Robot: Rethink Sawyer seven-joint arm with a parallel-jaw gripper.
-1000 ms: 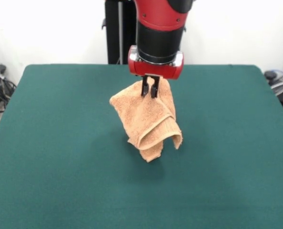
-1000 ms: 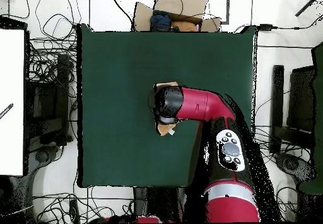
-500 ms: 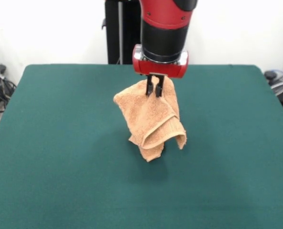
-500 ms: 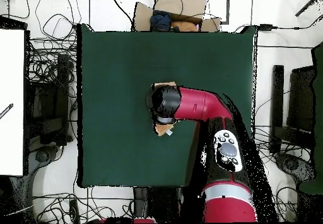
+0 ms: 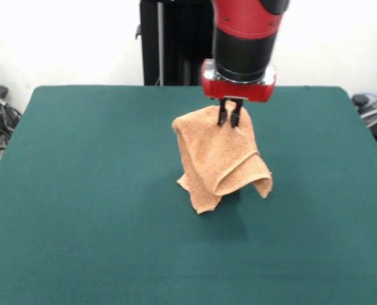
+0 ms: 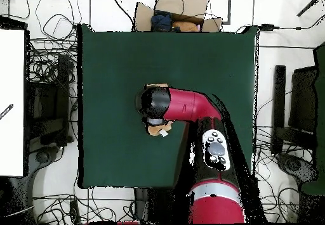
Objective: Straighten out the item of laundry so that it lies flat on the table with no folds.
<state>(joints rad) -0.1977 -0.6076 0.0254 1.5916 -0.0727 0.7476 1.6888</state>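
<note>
The item of laundry [image 5: 217, 159], a peach-orange terry towel, hangs crumpled and folded from my gripper [image 5: 230, 119], which is shut on its top edge. Its lowest corner reaches down to about the table [image 5: 80, 190], a wide dark green top. From overhead, the red arm [image 6: 184, 105] covers most of the towel; only small orange bits [image 6: 154, 130] and a white tag [image 6: 164, 133] peek out beside the wrist.
Cables and boxes lie on the floor around the table [image 6: 108, 57]. A cardboard box [image 6: 174, 10] sits beyond one table edge in the overhead view. Green surface spreads widely on all sides of the towel.
In the front view, the arm has carried the hanging towel to the right. The folds have swung and the lower flap has opened a little sideways.
</note>
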